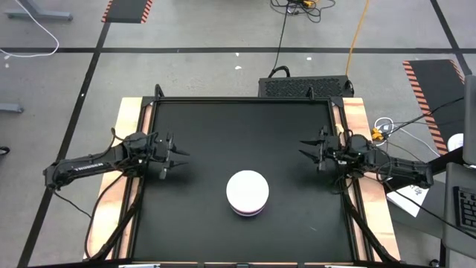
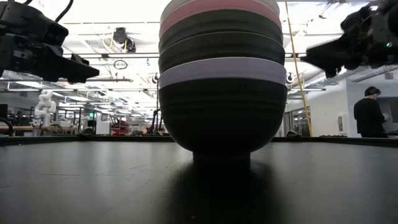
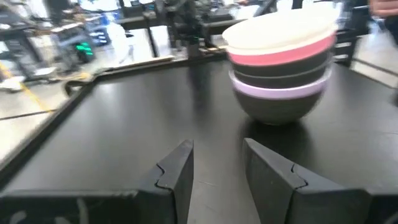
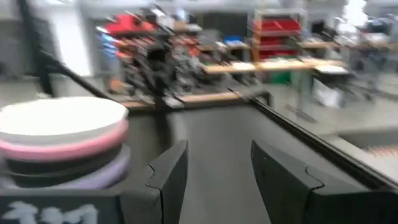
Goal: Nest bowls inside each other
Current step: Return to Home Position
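Note:
The bowls form one nested stack [image 1: 248,193] standing by its foot on the black table, near its middle toward the near edge. From the bottom up, the low view shows black, lavender, black, black and pink rims [image 2: 221,68], and the left wrist view shows white on top [image 3: 283,50]. The stack also shows in the right wrist view [image 4: 62,140]. My left gripper [image 1: 181,158] hangs open above the table's left part, away from the stack. My right gripper [image 1: 303,154] hangs open above the right part, likewise apart from it.
The black table top [image 1: 201,126] has a raised rim with pale wooden borders left and right. Cables and a dark box lie on the floor beyond the far edge. A person stands far off in the room [image 2: 369,112].

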